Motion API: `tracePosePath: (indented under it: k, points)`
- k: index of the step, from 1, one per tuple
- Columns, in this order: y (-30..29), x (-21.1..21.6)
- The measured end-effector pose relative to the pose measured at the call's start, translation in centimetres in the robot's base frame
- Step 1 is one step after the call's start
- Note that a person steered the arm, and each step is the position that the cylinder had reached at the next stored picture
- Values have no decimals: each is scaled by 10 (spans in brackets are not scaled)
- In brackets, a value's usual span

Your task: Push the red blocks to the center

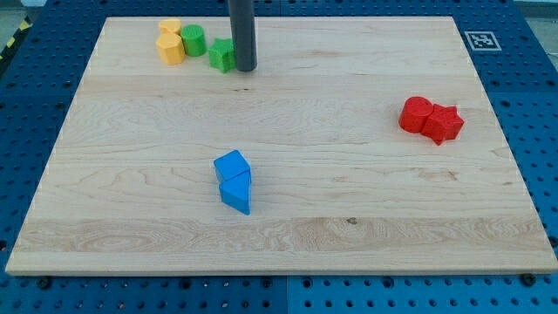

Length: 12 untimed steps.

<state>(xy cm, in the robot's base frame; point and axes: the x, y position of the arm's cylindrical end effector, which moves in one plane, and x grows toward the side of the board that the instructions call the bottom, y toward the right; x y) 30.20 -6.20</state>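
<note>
Two red blocks sit touching at the view's right: a rounded one (416,114) and a star-like one (444,124) just right of it. My tip (245,68) is at the view's top, left of centre, far from the red blocks. It stands right against the right side of a green star-like block (221,55).
A green round block (193,40) and two yellow blocks (170,44) cluster at the view's top left. Two blue blocks, a cube (232,167) and a wedge (236,194), touch near the board's middle, slightly left. The wooden board (349,218) lies on a blue pegboard table.
</note>
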Motion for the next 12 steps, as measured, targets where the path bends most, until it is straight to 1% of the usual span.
tracePosePath:
  k: [2,3,6,7,8,9,10,11,12]
  points:
    - [-27,-29]
    - [-13,-16]
    - [139,115]
    - [197,159]
    - [260,192]
    - [324,183]
    - [359,162]
    - [362,161]
    - [340,159]
